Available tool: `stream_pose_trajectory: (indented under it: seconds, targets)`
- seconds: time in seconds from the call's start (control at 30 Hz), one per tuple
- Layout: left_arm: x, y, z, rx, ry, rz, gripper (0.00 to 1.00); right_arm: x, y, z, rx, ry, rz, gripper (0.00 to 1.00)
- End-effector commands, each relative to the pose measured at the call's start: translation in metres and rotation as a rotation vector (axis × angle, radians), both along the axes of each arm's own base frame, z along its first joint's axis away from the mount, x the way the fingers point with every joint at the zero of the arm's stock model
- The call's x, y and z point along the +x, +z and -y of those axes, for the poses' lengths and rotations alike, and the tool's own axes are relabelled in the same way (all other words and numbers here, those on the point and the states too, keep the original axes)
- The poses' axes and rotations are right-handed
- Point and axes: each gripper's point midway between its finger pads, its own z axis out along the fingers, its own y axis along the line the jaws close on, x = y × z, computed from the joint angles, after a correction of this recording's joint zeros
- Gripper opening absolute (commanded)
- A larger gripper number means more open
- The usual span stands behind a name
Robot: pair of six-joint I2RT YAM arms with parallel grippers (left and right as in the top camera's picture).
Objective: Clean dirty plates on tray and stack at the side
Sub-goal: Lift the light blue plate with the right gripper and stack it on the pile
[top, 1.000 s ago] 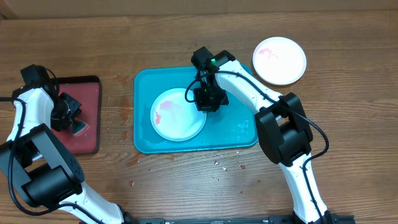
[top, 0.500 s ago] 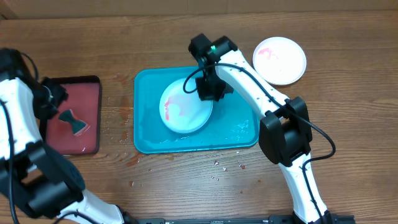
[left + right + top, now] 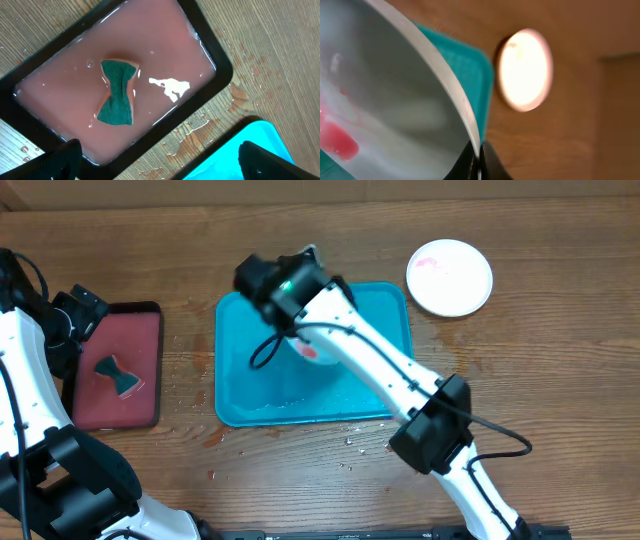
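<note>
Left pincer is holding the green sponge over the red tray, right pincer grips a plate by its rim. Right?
No. The sponge is not held: it lies in the red tray, with the left pincer open and empty above it, as the left wrist view shows. The right pincer does grip a plate by its rim.
</note>
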Motion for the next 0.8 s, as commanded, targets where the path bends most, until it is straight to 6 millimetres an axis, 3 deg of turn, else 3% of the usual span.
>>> stream_pose_trajectory:
  seconds: [0.0, 0.2, 0.57, 0.63, 0.77]
  targets:
    - [0.002, 0.003, -0.001, -0.003, -0.002, 0.014, 1.0, 0.01, 0.072, 0.008, -0.16, 0.008, 0.311, 0.04]
    - [0.002, 0.003, -0.001, -0.003, -0.002, 0.014, 1.0, 0.0, 0.107, -0.009, -0.304, 0.068, 0.477, 0.04]
    - [0.002, 0.003, -0.001, -0.003, -0.002, 0.014, 1.0, -0.002, 0.103, -0.013, -0.326, 0.11, 0.423, 0.04]
    - [0.002, 0.003, -0.001, -0.003, -0.002, 0.014, 1.0, 0.002, 0.099, -0.009, -0.31, 0.094, 0.409, 0.04]
    - [0.002, 0.003, -0.001, -0.003, -0.002, 0.014, 1.0, 0.026, 0.09, 0.028, -0.22, -0.049, 0.411, 0.04]
